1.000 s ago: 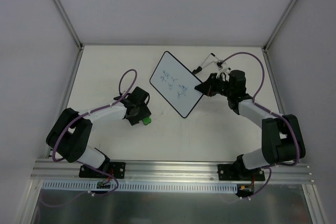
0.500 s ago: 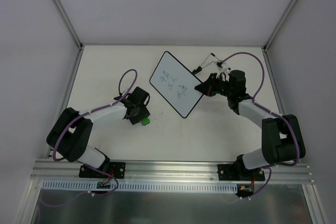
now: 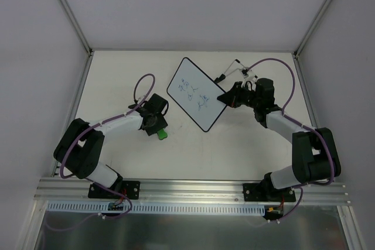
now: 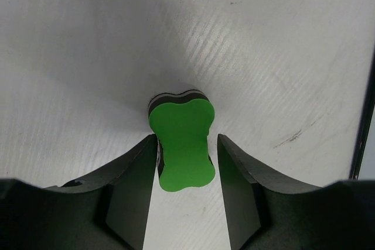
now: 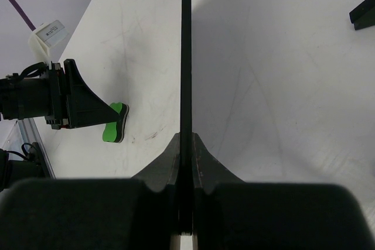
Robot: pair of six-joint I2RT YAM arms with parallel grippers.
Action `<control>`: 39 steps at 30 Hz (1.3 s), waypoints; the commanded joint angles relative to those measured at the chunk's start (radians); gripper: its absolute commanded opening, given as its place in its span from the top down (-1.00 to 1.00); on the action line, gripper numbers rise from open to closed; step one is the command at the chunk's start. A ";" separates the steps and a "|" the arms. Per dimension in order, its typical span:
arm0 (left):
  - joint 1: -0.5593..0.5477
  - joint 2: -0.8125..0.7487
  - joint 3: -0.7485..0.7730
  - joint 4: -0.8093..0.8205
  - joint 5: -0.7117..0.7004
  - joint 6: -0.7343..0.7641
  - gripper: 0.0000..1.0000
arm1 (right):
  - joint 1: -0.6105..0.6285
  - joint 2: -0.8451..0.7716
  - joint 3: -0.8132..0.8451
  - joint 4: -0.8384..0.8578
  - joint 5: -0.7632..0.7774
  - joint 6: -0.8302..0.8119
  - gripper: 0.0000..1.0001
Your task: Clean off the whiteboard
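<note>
Crucially, the whiteboard (image 3: 196, 93) is held diagonally above the bench (image 3: 117, 80), right of the left end effector (image 4: 186, 144), which straddles the green eraser (image 3: 162, 134), slightly open and unclamped; the right end effector (image 3: 225, 98) pinches the board's edge.

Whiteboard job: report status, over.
Left gripper open, straddling green eraser. Right gripper shut on whiteboard edge. Scribbles not yet erased. Nothing between eraser and board.

Whiteboard (image 3: 196, 93), white with black rim, blue-green scribbles, set diagonally, corner pinched in right hand (image 3: 224, 98)
</note>
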 commanded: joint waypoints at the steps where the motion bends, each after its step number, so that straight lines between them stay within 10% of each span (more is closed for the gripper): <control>1: -0.013 0.013 0.033 -0.035 -0.022 0.010 0.10 | 0.010 -0.005 -0.005 0.038 -0.021 -0.034 0.99; 18: -0.013 0.025 0.060 -0.078 -0.010 0.024 0.36 | 0.010 0.002 -0.002 0.035 -0.022 -0.036 0.99; 25: -0.013 -0.002 0.141 -0.079 -0.071 0.133 1.00 | 0.010 0.004 0.000 0.018 -0.027 -0.045 0.99; 32: -0.007 0.079 0.373 0.040 -0.157 0.482 1.00 | 0.013 0.010 0.003 -0.003 -0.038 -0.056 1.00; 39: 0.033 0.202 0.523 0.215 -0.036 0.528 1.00 | 0.022 0.008 0.015 -0.037 -0.039 -0.063 0.99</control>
